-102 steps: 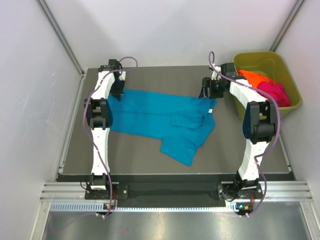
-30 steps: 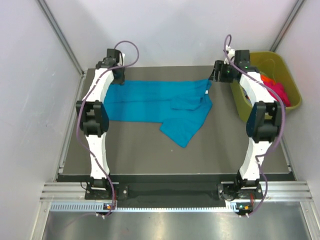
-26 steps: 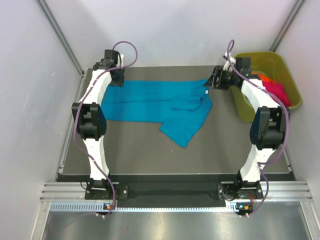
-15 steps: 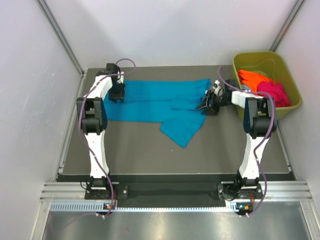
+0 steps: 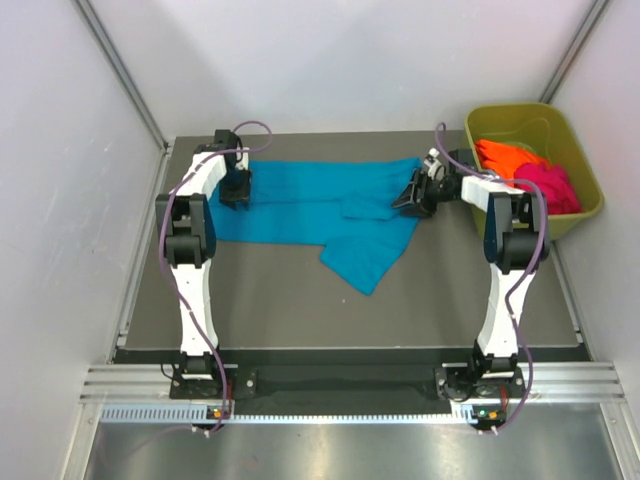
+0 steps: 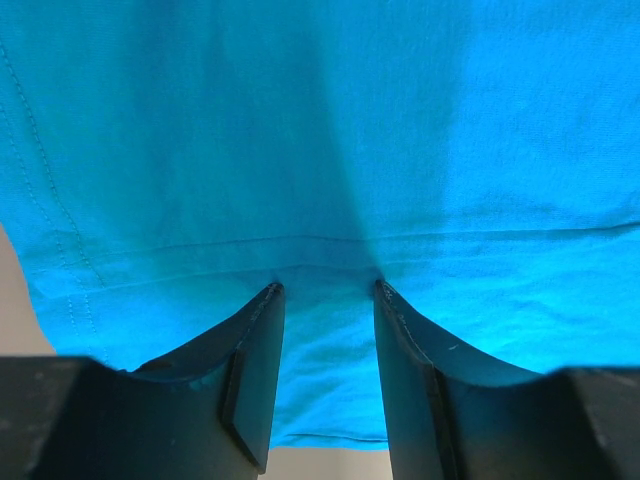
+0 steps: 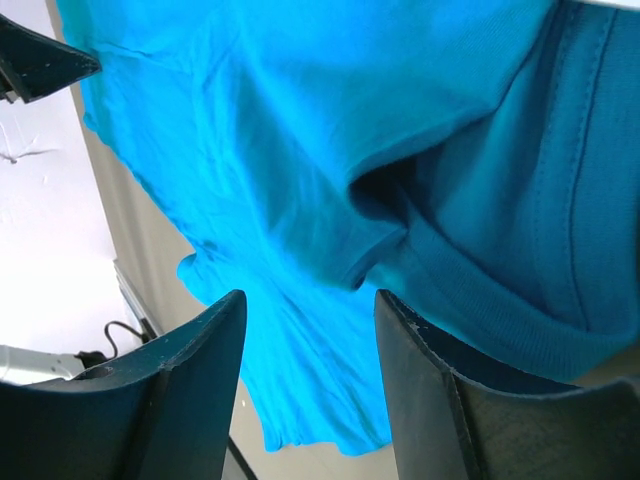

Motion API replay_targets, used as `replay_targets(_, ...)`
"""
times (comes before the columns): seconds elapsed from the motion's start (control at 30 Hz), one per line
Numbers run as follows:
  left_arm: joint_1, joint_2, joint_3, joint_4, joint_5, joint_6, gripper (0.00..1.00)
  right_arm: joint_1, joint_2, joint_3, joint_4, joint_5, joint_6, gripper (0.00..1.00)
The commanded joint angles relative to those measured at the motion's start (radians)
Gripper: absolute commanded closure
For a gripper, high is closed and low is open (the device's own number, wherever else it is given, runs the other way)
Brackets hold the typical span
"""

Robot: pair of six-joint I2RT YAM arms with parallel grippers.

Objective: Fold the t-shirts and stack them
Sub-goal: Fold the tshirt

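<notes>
The teal-blue t-shirt point(image 5: 320, 200) lies spread across the far half of the table, with a folded flap hanging toward the near side. My left gripper point(image 5: 235, 190) is at the shirt's left end. Its jaws are open and rest on the flat cloth point(image 6: 320, 120) near the hem point(image 6: 325, 290). My right gripper point(image 5: 410, 200) is low at the shirt's right end. It is open, with rumpled cloth and a ribbed edge point(image 7: 280, 150) just beyond the tips point(image 7: 310, 300). An orange shirt point(image 5: 510, 155) and a magenta-pink shirt point(image 5: 552, 185) lie in the tub.
The olive-green tub point(image 5: 590, 205) stands at the far right beside the right arm. The dark table surface point(image 5: 280, 310) shows bare in front of the shirt. White walls close in the left, far and right sides.
Both grippers carried the shirt's ends to the far edge. They have since let go and come down slightly nearer. The shirt now lies farther back and flatter than 3.4 s ago.
</notes>
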Motion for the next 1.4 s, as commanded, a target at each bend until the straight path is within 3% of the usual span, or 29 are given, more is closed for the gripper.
replay_targets(0.0, -0.001, 0.007, 0.021, -0.001, 0.003, -0.004, 0.54, 0.020, 0.049, 0.054, 0.041, -0.002, 0.003, 0.46)
replay_targets(0.37, 0.001, 0.003, -0.010, -0.003, -0.004, -0.004, 0.54, 0.079, 0.104, 0.140, 0.063, -0.021, 0.018, 0.46)
replay_targets(1.0, -0.001, 0.035, 0.040, 0.002, 0.013, -0.010, 0.55, 0.059, -0.256, -0.195, -0.003, -0.027, 0.029, 0.44)
replay_targets(1.37, -0.001, 0.027, 0.030, -0.003, 0.016, -0.010, 0.55, 0.057, -0.099, -0.080, 0.011, 0.036, -0.048, 0.44)
